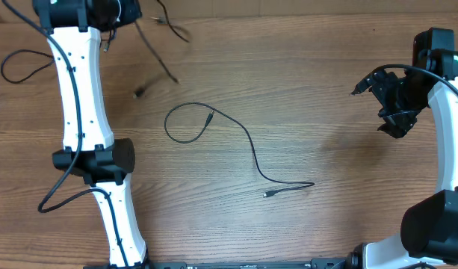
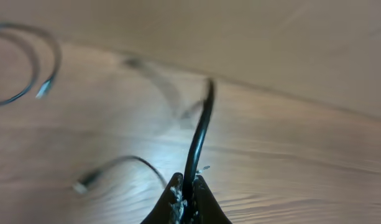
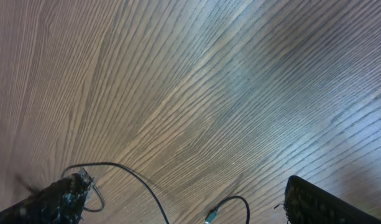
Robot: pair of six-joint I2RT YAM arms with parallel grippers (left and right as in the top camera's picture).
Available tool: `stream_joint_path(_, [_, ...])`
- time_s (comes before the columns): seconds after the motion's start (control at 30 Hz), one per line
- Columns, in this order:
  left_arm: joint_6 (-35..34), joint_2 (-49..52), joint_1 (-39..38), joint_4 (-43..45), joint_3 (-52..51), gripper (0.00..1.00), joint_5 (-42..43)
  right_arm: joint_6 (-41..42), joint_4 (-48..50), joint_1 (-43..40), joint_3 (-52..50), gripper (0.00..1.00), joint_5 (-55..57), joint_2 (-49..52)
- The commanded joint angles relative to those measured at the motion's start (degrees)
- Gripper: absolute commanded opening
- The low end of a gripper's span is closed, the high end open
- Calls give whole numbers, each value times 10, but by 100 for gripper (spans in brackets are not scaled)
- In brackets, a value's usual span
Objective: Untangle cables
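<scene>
Where the cables lie: one long cable (image 1: 252, 149) rests in the middle of the table (image 1: 326, 60), with a loop at one end and a small plug at the other. More cables (image 1: 155, 56) sit blurry by the far left edge.
Left gripper (image 2: 189, 190): squeezed tight on a black cable (image 2: 199, 130).
Right gripper (image 1: 369, 109): jaws wide apart, holding nothing, well apart from every cable.
</scene>
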Motion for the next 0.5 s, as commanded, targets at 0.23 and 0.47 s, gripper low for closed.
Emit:
stream_joint_path(0.23, [-18, -35, -9, -10, 105, 4, 54, 0, 0, -1, 1, 100, 4, 0])
stream_joint_path(0.47, [-108, -50, 4, -82, 104, 4, -66, 0, 0, -1, 1, 100, 4, 0])
